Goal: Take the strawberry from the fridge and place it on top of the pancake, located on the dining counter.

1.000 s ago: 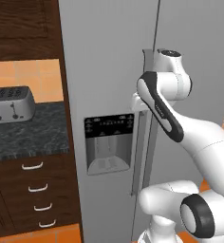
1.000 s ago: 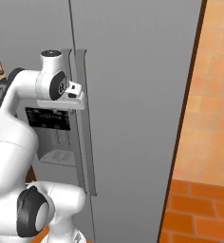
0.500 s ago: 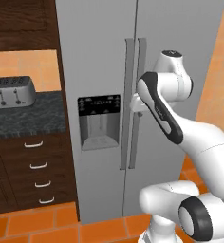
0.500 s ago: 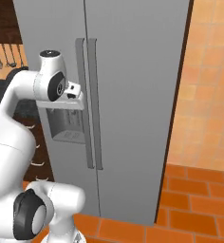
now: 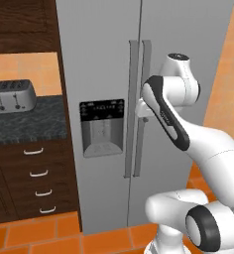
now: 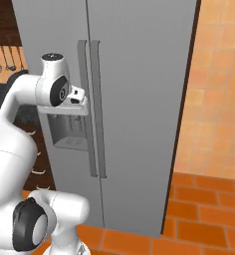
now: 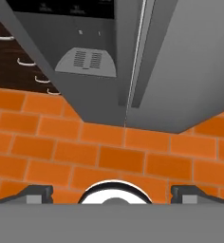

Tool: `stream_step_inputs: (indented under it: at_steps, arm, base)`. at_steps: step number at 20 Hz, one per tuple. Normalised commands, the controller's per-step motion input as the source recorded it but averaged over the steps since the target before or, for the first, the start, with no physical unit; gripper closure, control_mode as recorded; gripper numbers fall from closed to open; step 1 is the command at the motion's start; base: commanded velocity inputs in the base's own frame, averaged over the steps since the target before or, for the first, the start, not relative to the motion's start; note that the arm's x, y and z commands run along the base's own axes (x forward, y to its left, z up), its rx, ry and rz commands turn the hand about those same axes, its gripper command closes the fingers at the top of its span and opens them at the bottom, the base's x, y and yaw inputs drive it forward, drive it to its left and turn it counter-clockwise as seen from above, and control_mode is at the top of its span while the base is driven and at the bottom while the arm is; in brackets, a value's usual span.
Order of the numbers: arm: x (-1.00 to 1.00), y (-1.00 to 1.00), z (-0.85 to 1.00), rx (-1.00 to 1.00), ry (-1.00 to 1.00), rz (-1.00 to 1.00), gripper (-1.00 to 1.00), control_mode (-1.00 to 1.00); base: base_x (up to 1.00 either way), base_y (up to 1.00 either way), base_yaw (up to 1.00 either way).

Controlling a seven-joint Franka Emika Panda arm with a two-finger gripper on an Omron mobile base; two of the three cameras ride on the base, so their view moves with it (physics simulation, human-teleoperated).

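Toaster [image 5: 12, 95] sits on the dark speckled bench [image 5: 27, 124] left of the fridge [image 5: 114, 59], above white-handled drawers [image 5: 37, 173]; orange tiled floor [image 7: 109, 152] runs below. The fridge is tall and light grey, both doors shut, long handles [image 6: 92, 109] side by side at the seam, black dispenser panel [image 5: 101, 126] in the left door. The fingers [image 7: 35, 193] point down at the floor, spread wide and holding nothing, close before the handles.

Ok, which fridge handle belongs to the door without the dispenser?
Find the tall grey fridge beside the dark cabinets. Two long vertical handles run side by side at its centre seam. Take the right handle, farther from the black dispenser panel.
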Motion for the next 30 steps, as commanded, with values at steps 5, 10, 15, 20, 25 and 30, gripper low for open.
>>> stream_step_inputs:
  at_steps: [5,10,15,20,25,30]
  arm:
    - [0.0,0.0,0.0,0.0,0.0,0.0,-1.0,1.0]
    - [0.01,0.0,-0.21,-0.02,-0.16,0.04,-1.0,-1.0]
    - [0.11,0.02,-0.02,0.03,-0.61,0.16,-1.0,-1.0]
    - [0.42,0.49,0.0,0.0,-0.29,0.01,-1.0,-1.0]
    - [0.7,0.2,-0.01,0.0,-0.06,-0.04,-1.0,-1.0]
    - [0.54,-0.24,-0.02,0.0,0.0,-0.02,-1.0,-1.0]
  base:
    - [-0.19,-0.58,0.0]
    - [0.0,0.0,0.0]
    - [0.0,0.0,0.0]
    - [0.0,0.0,0.0]
    - [0.0,0.0,0.0]
    - [0.0,0.0,0.0]
